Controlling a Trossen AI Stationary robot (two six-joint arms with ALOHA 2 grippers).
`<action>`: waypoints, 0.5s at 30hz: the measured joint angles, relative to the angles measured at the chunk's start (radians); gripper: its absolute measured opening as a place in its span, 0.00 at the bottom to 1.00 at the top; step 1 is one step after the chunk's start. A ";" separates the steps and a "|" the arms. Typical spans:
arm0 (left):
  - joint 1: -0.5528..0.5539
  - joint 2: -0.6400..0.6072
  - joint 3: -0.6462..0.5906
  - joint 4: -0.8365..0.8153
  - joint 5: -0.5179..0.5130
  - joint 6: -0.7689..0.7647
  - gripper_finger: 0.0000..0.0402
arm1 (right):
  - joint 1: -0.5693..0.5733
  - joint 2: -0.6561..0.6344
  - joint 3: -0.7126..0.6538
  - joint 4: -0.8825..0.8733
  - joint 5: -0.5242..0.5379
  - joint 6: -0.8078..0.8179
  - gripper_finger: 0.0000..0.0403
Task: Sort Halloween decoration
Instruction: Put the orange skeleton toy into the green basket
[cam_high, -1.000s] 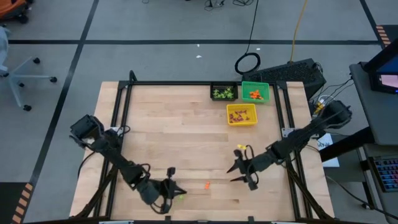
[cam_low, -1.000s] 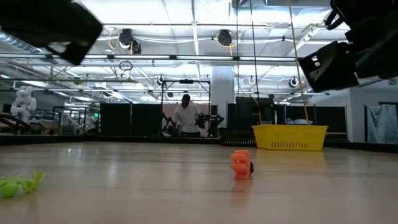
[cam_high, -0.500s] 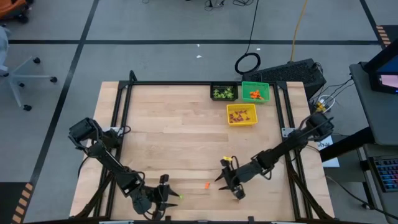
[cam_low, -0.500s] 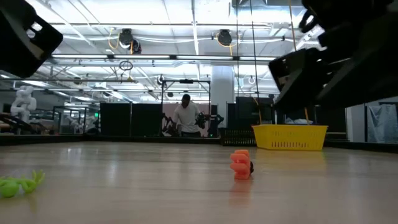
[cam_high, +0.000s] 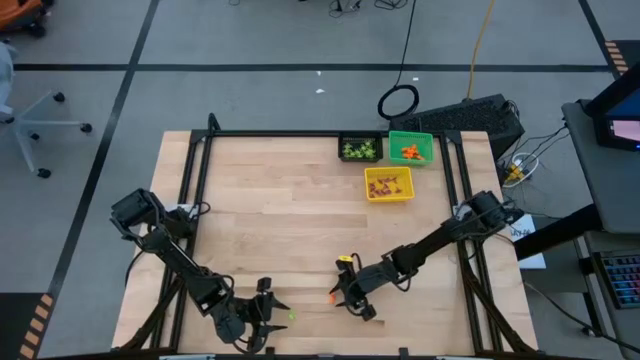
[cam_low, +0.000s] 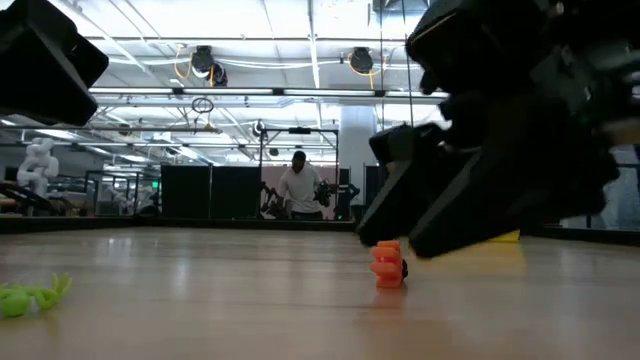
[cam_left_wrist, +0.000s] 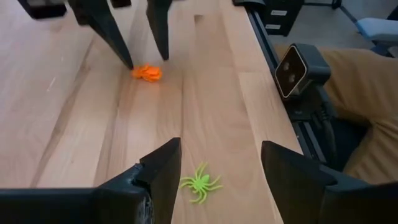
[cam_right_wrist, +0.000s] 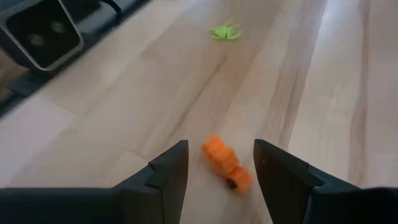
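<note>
The right gripper (cam_high: 340, 297) is low over the surface (cam_high: 280, 220) with its fingers spread, and the orange trinket (cam_right_wrist: 226, 163) lies loose on the wood between the fingertips, not pinched. The left gripper (cam_high: 278, 317) sits near the front edge, open too, with the little green spider (cam_left_wrist: 200, 183) on the wood right between its fingers. Further back, the black bin (cam_high: 359, 149), green bin (cam_high: 411, 147) and yellow bin (cam_high: 389, 184) hold sorted bits.

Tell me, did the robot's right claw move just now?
Yes. The right gripper slid left across the table, away from the yellow bin, and now sits open at the orange trinket.
</note>
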 joint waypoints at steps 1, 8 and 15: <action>0.000 0.000 0.000 0.000 -0.005 0.000 0.56 | -0.002 0.014 0.010 -0.002 0.000 -0.003 0.42; 0.005 0.000 0.000 -0.002 -0.024 0.001 0.56 | -0.014 0.052 0.049 -0.081 -0.001 -0.018 0.41; 0.004 0.000 0.000 -0.017 -0.080 0.003 0.56 | -0.016 0.053 0.049 -0.101 -0.003 -0.016 0.23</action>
